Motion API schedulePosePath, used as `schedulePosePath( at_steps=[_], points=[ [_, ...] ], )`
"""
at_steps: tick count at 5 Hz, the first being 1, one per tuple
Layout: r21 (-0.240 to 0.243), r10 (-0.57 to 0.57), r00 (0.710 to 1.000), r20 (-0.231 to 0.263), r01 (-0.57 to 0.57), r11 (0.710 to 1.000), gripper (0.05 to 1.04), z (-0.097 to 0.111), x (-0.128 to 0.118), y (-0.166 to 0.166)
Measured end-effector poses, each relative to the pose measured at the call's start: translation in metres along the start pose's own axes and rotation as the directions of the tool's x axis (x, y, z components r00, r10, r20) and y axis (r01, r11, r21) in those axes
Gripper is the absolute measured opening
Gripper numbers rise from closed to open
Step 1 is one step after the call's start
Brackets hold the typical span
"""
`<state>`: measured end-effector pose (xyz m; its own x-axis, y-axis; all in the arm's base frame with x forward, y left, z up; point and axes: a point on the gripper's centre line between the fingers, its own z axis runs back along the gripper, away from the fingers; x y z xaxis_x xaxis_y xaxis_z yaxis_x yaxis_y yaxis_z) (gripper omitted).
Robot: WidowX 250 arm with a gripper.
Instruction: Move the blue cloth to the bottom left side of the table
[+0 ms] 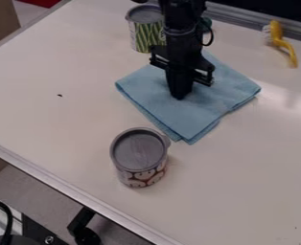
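The blue cloth (pixel 185 115) lies folded and nearly flat in the upper middle of the table, its corners pointing left, right and toward the camera. Over the cloth's middle hangs the black gripper (pixel 179 95), pointing down, its tip at or just above the fabric. Whether it touches or holds any of the cloth cannot be told. The arm hides part of the cloth's far side. The white table (pixel 63 124) extends on all sides of the cloth.
A lidded can with mushroom-like print (pixel 140 155) stands just below and left of the cloth. Behind the arm at the left is a green-striped can (pixel 143 31). A yellow brush (pixel 281 40) lies at the upper right. The table's metal edge (pixel 70 186) runs along the lower left.
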<state>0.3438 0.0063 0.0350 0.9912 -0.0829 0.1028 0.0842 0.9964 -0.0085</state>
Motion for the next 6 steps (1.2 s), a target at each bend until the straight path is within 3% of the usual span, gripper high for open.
schedulePosePath(
  at_steps=[1,2,3,4,5,6],
  points=[
    [-0.003,-0.02,1.0,0.002,0.02,1.0,0.052,0.002,0.002,0.0],
    [-0.043,-0.143,0.989,-0.02,0.142,0.989,0.052,-0.001,0.007,0.008],
    [-0.051,-0.304,0.952,-0.023,0.303,0.952,0.052,0.0,0.005,0.014],
    [-0.08,-0.446,0.894,-0.038,0.442,0.893,0.052,0.001,-0.002,0.022],
    [-0.102,-0.496,0.866,-0.057,0.489,0.866,0.052,0.002,-0.008,0.029],
    [-0.081,-0.518,0.854,-0.055,0.513,0.854,0.052,0.001,-0.007,0.035]
  ],
)
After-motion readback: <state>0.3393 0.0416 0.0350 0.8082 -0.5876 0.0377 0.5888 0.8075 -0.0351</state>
